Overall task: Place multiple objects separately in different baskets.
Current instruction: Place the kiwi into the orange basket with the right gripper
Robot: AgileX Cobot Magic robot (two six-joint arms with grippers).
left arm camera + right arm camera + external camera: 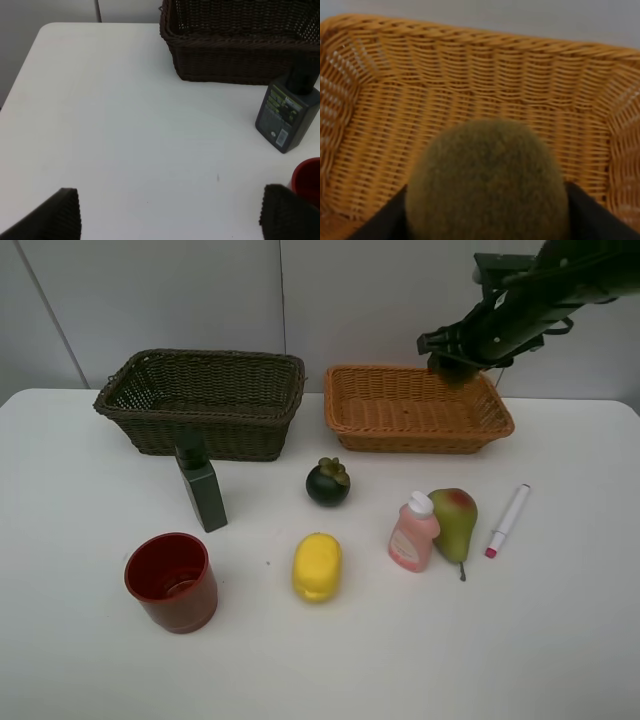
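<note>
Fingers [600, 220] of the right gripper [487, 220] are closed halfway on the brown kiwi [487, 185], held above the orange-tan basket [345, 410]. Left gripper [170, 215]: spread wide, nothing held, over bare table [125, 125]. Listed on the table: red cup [171, 581], dark green bottle [201, 488], mangosteen [328, 481], lemon [317, 566], pink bottle [413, 533], pear [455, 521], marker [507, 520]. Dark basket [200, 430]: nothing seen inside.

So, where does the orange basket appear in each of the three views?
Exterior high: the orange basket stands at the back of the table, right of centre, with the right hand over the right part of its back rim.
Left wrist: not in this view.
Right wrist: its woven floor and walls fill the frame behind the kiwi.
Shared landmark: the basket's woven rim, seen in the exterior and right wrist views.
</note>
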